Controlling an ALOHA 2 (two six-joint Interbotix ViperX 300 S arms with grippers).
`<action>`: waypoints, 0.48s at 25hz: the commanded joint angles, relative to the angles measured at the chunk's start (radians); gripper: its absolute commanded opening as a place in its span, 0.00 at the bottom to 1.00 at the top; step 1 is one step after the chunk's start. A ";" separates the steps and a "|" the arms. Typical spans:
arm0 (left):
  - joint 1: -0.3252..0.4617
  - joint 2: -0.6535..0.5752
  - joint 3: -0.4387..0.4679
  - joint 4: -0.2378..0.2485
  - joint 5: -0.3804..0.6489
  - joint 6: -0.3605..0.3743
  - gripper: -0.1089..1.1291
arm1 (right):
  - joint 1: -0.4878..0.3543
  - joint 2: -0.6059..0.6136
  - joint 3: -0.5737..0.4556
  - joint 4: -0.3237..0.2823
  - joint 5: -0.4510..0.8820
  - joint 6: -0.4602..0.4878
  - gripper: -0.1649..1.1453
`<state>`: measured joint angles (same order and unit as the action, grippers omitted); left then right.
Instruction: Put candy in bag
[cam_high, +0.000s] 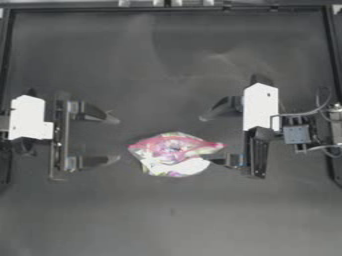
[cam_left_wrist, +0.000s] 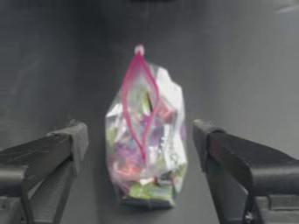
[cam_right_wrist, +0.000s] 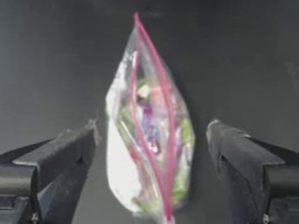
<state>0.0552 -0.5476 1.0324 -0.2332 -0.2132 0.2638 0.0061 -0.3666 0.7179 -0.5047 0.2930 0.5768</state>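
Between the two pincers, near the middle of the dark worktop (cam_high: 171, 60), we list one bag (cam_high: 175, 153): a small clear plastic pouch, pink strip along its mouth, pastel contents showing through.

Handling, as we judge it: light, soft and crinkly film, likely slippery, yielding under pressure; the filling gives it some bulk but no stiffness. Best hold: the pink strip or the film just under it, one lip per pincer if the mouth is to be drawn apart. The strip appears parted into a narrow loop in both wrist views, so we take the mouth to be open.

Candy: no loose sweet visible to us on the worktop; we cannot tell it apart from the contents.

Left pincer (cam_high: 115, 140): jaws spread wide, holding nothing, near the bag's left end, not touching it.

Right pincer (cam_high: 208, 139): jaws spread wide, holding nothing, its lower jaw just beside the bag's right end; contact cannot be told.
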 joint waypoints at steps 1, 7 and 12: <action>0.003 -0.072 0.002 -0.002 0.017 0.002 0.90 | -0.011 -0.046 0.015 -0.005 -0.031 0.000 0.90; 0.003 -0.169 0.029 -0.002 0.038 0.002 0.89 | -0.041 -0.114 0.089 -0.023 -0.117 0.002 0.90; 0.003 -0.219 0.051 -0.002 0.051 0.003 0.89 | -0.066 -0.173 0.146 -0.025 -0.170 0.002 0.90</action>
<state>0.0568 -0.7578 1.0907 -0.2332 -0.1626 0.2654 -0.0537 -0.5139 0.8667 -0.5246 0.1411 0.5752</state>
